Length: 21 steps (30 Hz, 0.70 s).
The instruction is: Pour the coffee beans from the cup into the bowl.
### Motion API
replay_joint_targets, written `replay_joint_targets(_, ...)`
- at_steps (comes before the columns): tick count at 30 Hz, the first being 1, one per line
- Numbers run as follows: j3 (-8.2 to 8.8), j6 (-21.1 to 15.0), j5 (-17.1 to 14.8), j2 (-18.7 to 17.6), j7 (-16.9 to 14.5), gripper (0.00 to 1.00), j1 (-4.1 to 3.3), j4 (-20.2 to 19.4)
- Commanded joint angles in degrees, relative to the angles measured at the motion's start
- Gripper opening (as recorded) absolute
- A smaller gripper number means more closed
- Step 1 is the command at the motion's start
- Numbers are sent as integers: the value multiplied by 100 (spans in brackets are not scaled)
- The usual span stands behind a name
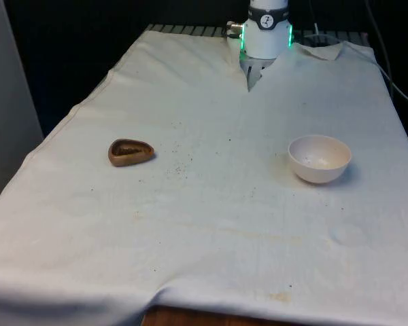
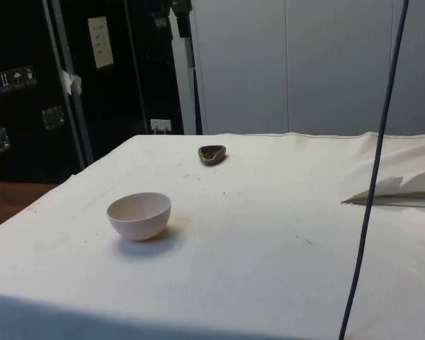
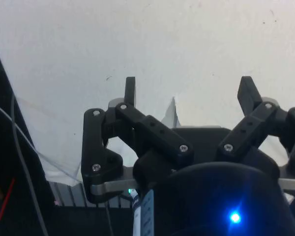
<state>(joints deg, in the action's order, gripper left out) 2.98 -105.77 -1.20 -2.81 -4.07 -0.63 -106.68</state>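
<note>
The brown cup [image 1: 130,152] is sitting on the white cloth of the desk [image 1: 211,231] in the left middle of the front view, and in the side view it [image 2: 212,154] is lying toward the upper centre of the frame. It is a shallow, rounded-triangular vessel with dark coffee beans [image 1: 128,149] showing inside. The white bowl [image 1: 319,158] is resting well apart from it, in the right middle of the front view; in the side view the bowl [image 2: 139,215] is standing in the lower left, upright and apparently holding nothing. A few dark specks are lying scattered on the cloth between the two.

The pincer [image 3: 187,93] is hanging over bare cloth with its two fingers spread wide and nothing between them, so the task is looking unstarted.

The cup is probably light and stiff, with a low wall that is offering little height to grip. Taking hold across the rim, one finger inside and one outside, is seeming the safest choice, since the smooth outer curve may slip. Being so shallow, it is likely to spill beans if tilted before reaching the bowl.
</note>
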Motion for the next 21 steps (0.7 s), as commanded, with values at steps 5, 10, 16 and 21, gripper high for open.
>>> replay_joint_targets(5,183,-143,6,6,-309,100,40,-69)
replay_joint_targets(10,298,-143,0,-17,-476,100,29,-74)
replay_joint_targets(16,493,-367,0,29,-819,100,63,-212)
replay_joint_targets(21,642,-533,0,11,-1043,100,74,-292)
